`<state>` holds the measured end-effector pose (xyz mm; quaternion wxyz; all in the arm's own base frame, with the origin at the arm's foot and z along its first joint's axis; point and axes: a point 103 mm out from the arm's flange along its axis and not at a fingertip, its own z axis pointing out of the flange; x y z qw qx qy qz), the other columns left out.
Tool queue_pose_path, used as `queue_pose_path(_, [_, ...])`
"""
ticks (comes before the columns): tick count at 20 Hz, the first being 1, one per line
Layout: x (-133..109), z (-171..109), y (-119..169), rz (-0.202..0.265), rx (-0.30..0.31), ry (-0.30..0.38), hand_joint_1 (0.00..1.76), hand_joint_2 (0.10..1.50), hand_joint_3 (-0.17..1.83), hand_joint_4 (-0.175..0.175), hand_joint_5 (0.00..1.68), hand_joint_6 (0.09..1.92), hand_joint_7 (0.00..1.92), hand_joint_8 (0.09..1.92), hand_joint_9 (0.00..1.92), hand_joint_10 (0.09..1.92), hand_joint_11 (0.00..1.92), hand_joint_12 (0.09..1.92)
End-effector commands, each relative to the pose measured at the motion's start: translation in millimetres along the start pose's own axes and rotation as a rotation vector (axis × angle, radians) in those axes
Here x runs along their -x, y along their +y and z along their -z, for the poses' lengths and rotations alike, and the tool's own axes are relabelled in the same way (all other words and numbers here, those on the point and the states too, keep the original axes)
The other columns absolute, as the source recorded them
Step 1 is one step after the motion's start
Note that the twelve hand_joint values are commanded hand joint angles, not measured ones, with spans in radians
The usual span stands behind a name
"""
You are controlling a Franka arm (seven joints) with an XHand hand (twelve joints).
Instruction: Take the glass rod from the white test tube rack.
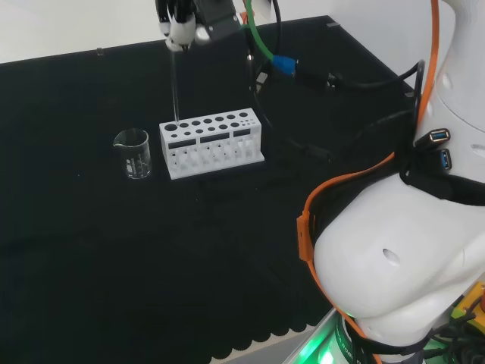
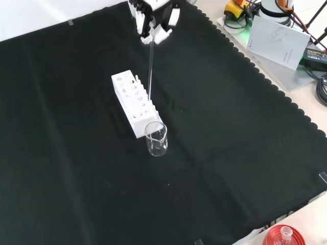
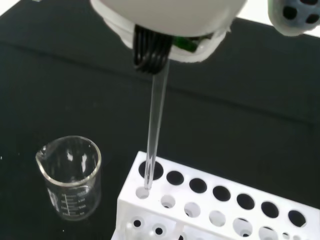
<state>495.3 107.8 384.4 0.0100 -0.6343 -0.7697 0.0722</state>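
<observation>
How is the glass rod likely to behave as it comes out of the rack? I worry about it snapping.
The glass rod looks thin, straight and stiff, so probably light but brittle. The hand pinches only its top, and its lower end hangs just above a corner of the white test tube rack, so sideways motion could likely swing it. Smooth glass may slip.

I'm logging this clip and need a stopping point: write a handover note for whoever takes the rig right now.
Hand: shut on the top of the glass rod, high above the bench.
Rod: near upright, lower tip clear above the end of the white test tube rack, on the beaker side; the wrist view shows the whole tip, above the holes.
Beaker: looks empty, standing beside that end of the rack, untouched.
Done: rod gripped and lifted clear of the rack.
Left: carry it away.
</observation>
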Motion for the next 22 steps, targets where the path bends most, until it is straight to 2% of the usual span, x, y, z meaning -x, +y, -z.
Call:
queue_pose_path(1, [-16.1, 28.2, -9.4, 0.013, 0.024, -0.022, 1.33, 0.64, 0.7, -0.175, 1.14, 0.72, 1.42, 0.62, 1.85, 0.1, 1.62, 0.52])
queue_pose_path(22, [-29.2, 29.8, -16.3, 0.054, 0.046, 0.005, 1.33, 0.63, 0.71, -0.175, 1.14, 0.71, 1.43, 0.62, 1.86, 0.1, 1.62, 0.52])
